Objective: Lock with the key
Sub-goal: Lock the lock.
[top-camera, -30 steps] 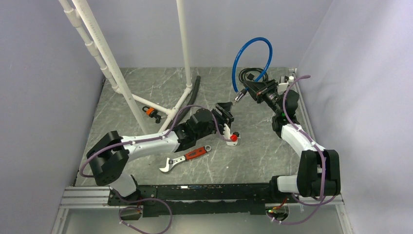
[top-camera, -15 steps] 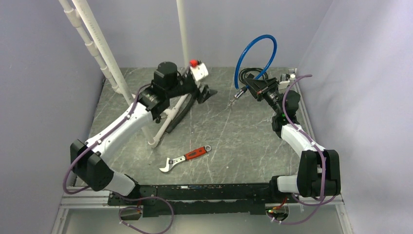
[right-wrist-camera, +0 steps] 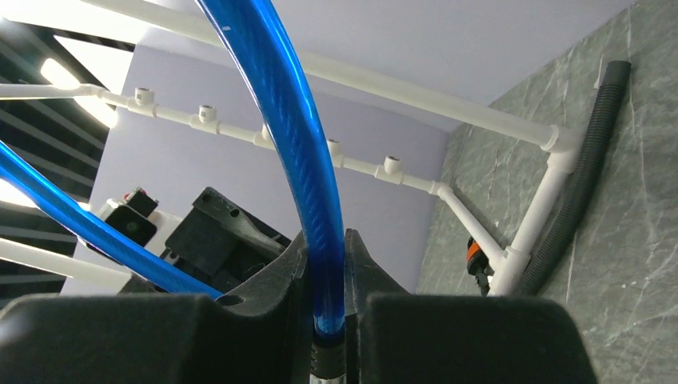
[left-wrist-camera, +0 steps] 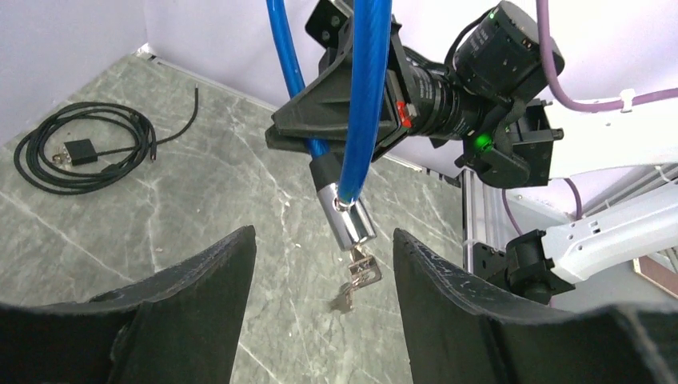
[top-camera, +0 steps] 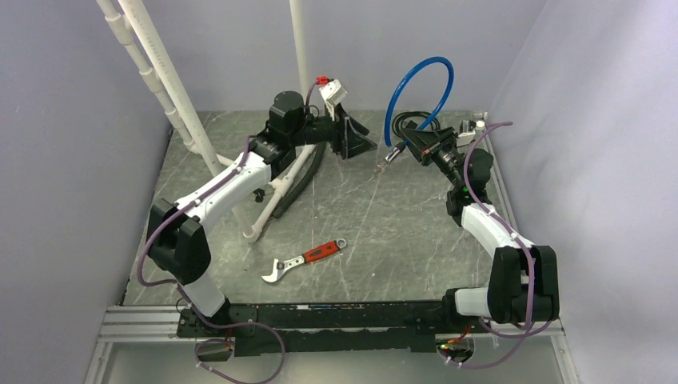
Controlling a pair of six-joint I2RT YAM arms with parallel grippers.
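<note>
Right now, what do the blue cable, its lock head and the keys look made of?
Blue cable: glossy, slightly translucent plastic sleeve, going by the sharp highlights; its core isn't visible.
Lock head: polished metal, probably chromed, with mirror-like reflections.
Keys: duller silver metal, perhaps steel or nickel-plated; too small to tell more.

We count two grippers: the left gripper and the right gripper. There is one blue cable lock, and from it hangs one small bunch of keys; we make out at least two. Toward the near edge of the tabletop lies one red-handled wrench. On the left side we find one black corrugated hose, one white pipe frame and one small orange-and-black clamp. One coiled black cable lies at the far right corner.
</note>
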